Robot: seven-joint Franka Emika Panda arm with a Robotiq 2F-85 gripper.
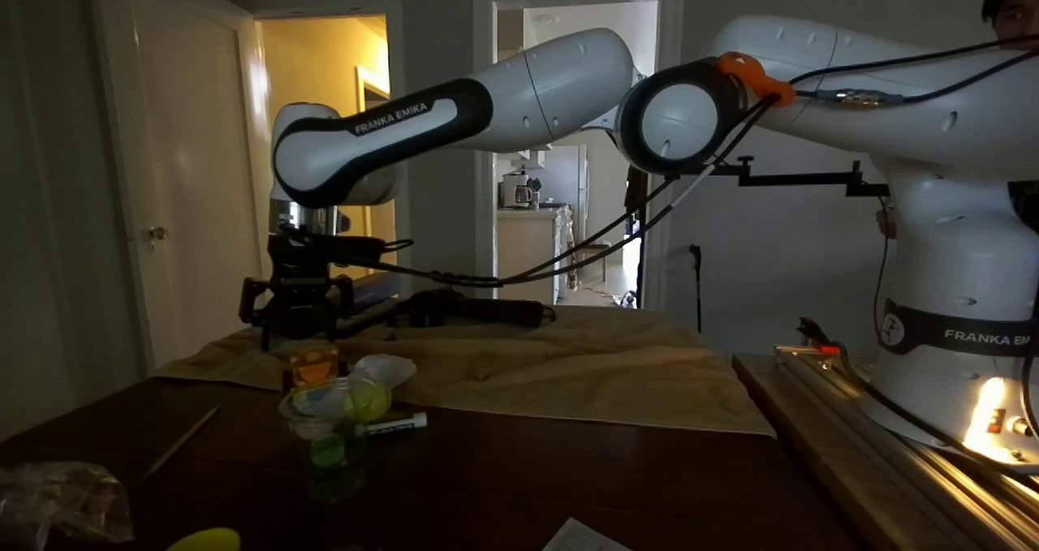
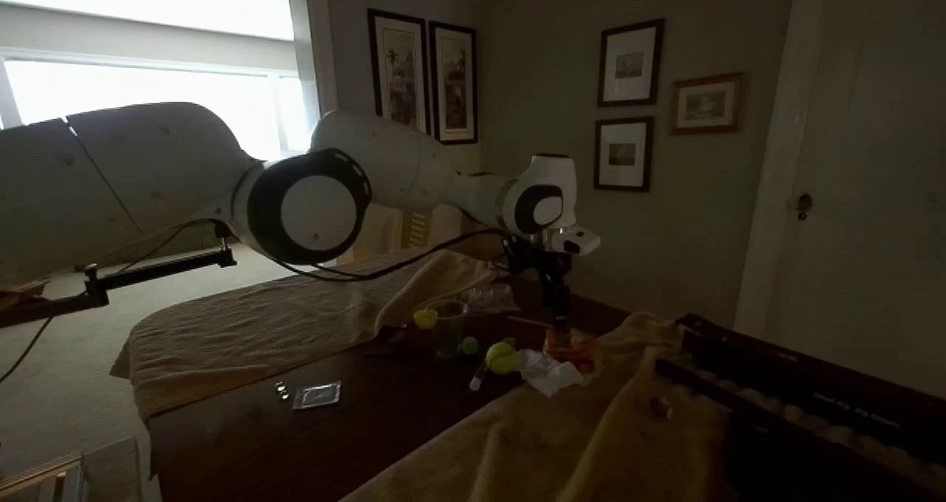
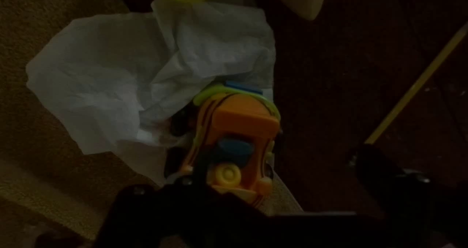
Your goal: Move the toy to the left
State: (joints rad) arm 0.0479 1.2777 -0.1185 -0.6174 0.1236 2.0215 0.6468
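The toy [image 3: 243,111] is a small orange car with green trim, a blue seat and a yellow wheel in its cabin. It rests against crumpled white paper, and shows in both exterior views as an orange shape [image 1: 315,366] [image 2: 580,354]. My gripper [image 3: 283,161] is open just above it, pointing down. In the wrist view one finger overlaps the car's cabin, while the opposite finger [image 3: 376,164] stands well to the car's right over dark table. Whether the near finger touches the car, I cannot tell. The car's lower end is hidden behind the gripper.
White paper [image 2: 548,371], a tennis ball [image 2: 502,357], a green ball [image 2: 468,345], a clear cup [image 2: 448,332] and a marker [image 1: 398,424] stand close by. A thin stick [image 3: 416,91] lies to one side. Towels [image 1: 568,372] cover parts of the table; a long dark box [image 2: 813,406] lies beyond.
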